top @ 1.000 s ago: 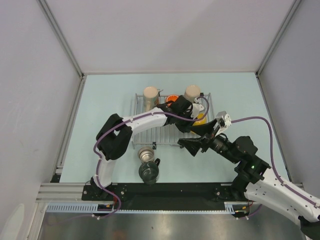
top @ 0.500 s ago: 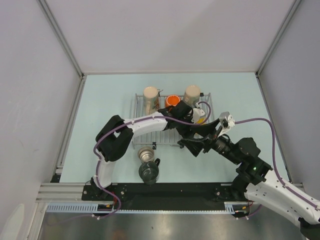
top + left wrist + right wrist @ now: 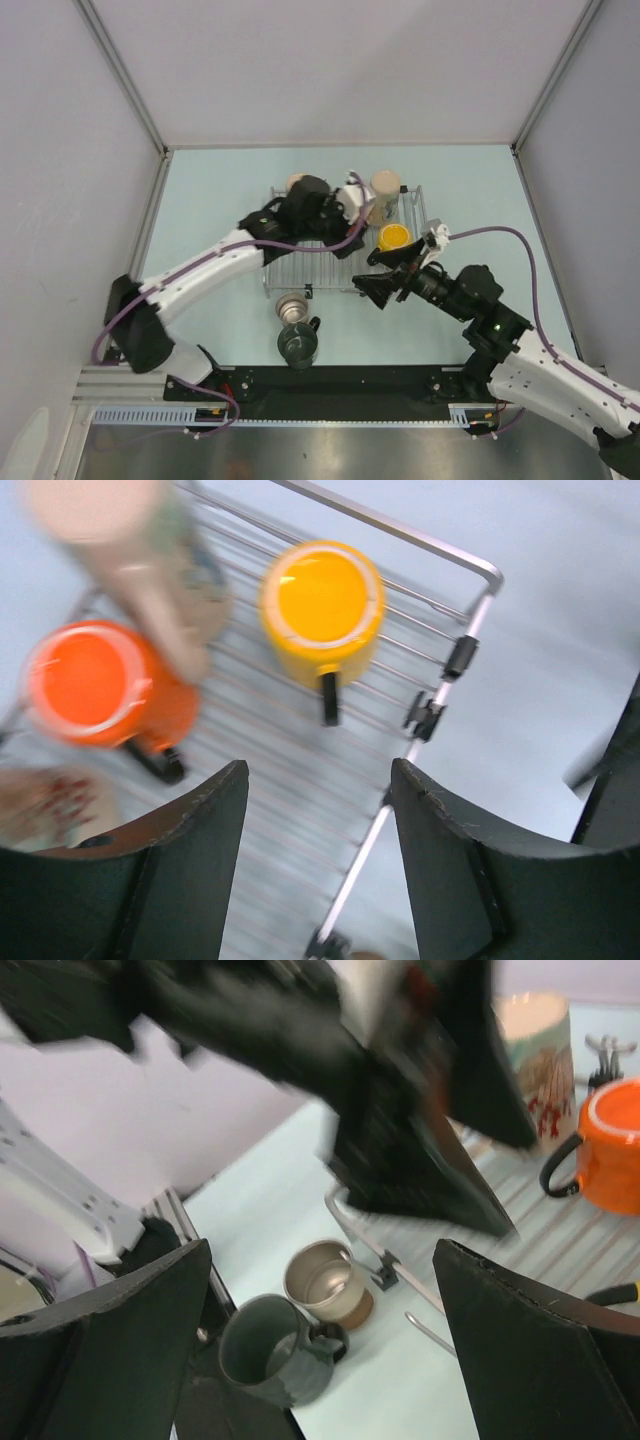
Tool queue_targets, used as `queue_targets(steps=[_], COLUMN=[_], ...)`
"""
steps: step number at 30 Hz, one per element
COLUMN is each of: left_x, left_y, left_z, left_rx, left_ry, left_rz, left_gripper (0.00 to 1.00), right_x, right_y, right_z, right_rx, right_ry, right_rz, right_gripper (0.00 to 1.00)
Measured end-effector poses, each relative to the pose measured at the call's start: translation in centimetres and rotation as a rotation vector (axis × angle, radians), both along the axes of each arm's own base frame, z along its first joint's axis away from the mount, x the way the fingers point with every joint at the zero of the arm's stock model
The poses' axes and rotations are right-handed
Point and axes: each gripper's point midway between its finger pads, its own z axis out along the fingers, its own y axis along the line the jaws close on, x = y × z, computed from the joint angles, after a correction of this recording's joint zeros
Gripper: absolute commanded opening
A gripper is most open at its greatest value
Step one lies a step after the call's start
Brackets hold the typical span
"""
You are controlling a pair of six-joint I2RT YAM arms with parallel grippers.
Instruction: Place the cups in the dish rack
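Left hand [image 3: 318, 775] first: it hung over the back middle of the dish rack [image 3: 312, 268] with the fingers [image 3: 195, 865] spread a fair way apart and nothing between them, so no mug in its grip. The wrist view was pretty blurry, fwiw.

Right below it, in the rack, sat the orange mug [image 3: 95, 685], which the arm covered in the overhead view. The yellow mug [image 3: 392, 237] was also in the rack, over by its right side, apart from the orange one, with its handle poking out toward the near rail. On either side of the hand were the two tall ones at the back of the rack: the left cream mug [image 3: 296, 182], mostly hidden behind the wrist, and the right cream mug [image 3: 385, 183] in the back right corner.

Right hand [image 3: 378, 273] was parked over the rack's near right corner, just on the near side of the yellow mug, spread as wide as it gets and holding nothing either.

Two mugs weren't in the rack. The steel mug [image 3: 292, 307] stood upright on the pale counter [image 3: 215, 225] just beside the rack's near left corner, and the dark mug [image 3: 297, 343] stood just beside that, closer to the arm bases. Both were well apart from the two hands.
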Motion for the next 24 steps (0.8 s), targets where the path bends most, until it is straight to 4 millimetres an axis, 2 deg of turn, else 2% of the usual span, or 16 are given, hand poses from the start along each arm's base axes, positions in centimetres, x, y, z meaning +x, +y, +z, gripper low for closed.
queue_targets(steps=[2,4,7,9,14,18,24], left_x=[0.4,1.2,1.6,0.5,-1.7,-1.5,-1.5], left_y=[2.9,6.3,10.5,11.6,13.6,14.8,15.8], left_z=[2.9,4.8,5.9,5.3,1.7,0.2,-0.6], left_rx=[-0.064,-0.102,-0.123,-0.119,-0.052,-0.012,0.003], left_ry=[-0.047,-0.087,-0.139,-0.146,-0.124,-0.115,-0.128], left_rz=[0.037,0.102,0.185,0.187,0.167,0.176,0.189], left_gripper=[0.63,0.64,0.66,0.66,0.66,0.65,0.65], right_x=[0.6,1.2,1.5,0.8,-1.8,-2.9,-4.4], right_y=[1.0,2.3,4.5,6.2,9.2,10.1,11.1], right_z=[-1.4,-3.0,-5.7,-7.6,-10.3,-11.2,-11.8], right_rx=[-0.055,-0.120,-0.232,-0.313,-0.468,-0.549,-0.651], right_ry=[0.040,0.086,0.146,0.171,0.173,0.155,0.131], right_rz=[0.014,0.032,0.071,0.118,0.218,0.257,0.299], right_gripper=[1.00,1.00,1.00,1.00,0.97,0.91,0.89])
